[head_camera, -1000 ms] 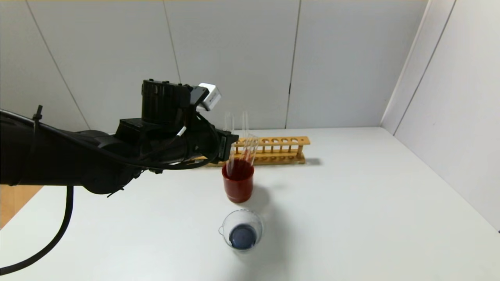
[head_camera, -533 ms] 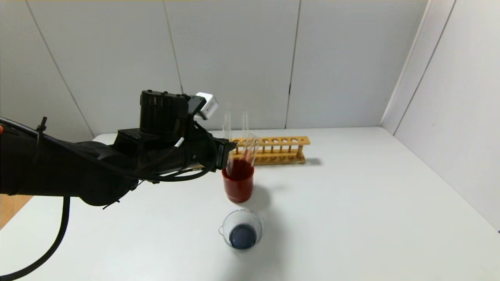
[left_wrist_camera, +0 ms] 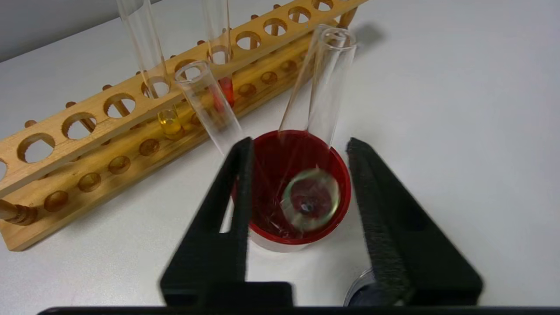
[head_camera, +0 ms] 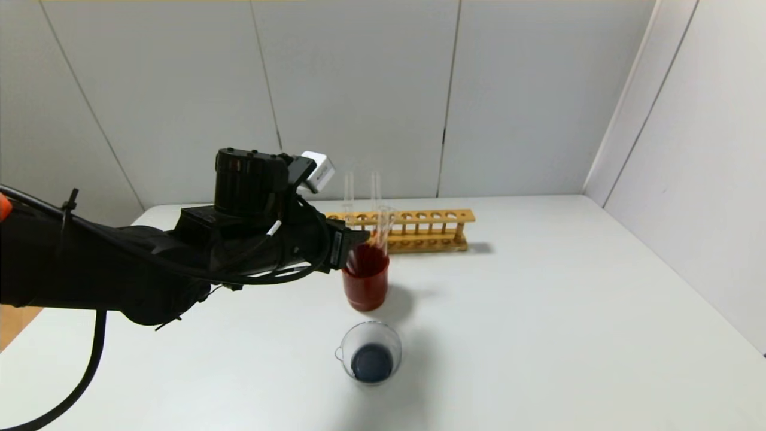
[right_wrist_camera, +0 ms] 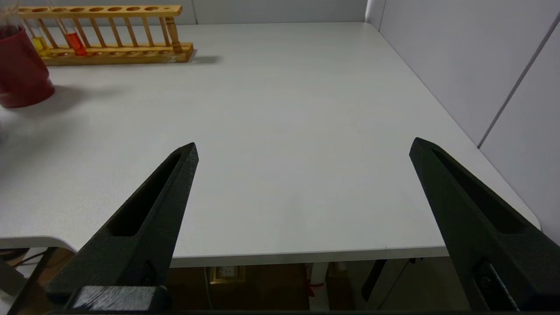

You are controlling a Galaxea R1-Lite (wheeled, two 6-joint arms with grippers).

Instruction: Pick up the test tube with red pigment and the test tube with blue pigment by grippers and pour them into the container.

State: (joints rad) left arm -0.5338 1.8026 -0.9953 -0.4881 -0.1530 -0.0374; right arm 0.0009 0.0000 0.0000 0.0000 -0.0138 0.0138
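Red-pigment tube (left_wrist_camera: 224, 89) — half-hidden behind the wooden rack's (left_wrist_camera: 87, 113) rail.

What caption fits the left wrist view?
Open left gripper hovers over the red cup holding three empty tubes.

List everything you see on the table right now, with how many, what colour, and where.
Wooden test tube rack: one, tan, far side of the white table.
Racked glass tubes: two upright, one with orange-red liquid, one with yellow liquid.
Opaque dark-red cup: one, in front of the rack.
Empty clear tubes: three, leaning in the cup.
Clear round beaker: one, holding dark blue liquid, nearer than the cup.
Left gripper: black, fingers open beside the cup's rim.
Right gripper: black, open above the table's near edge.
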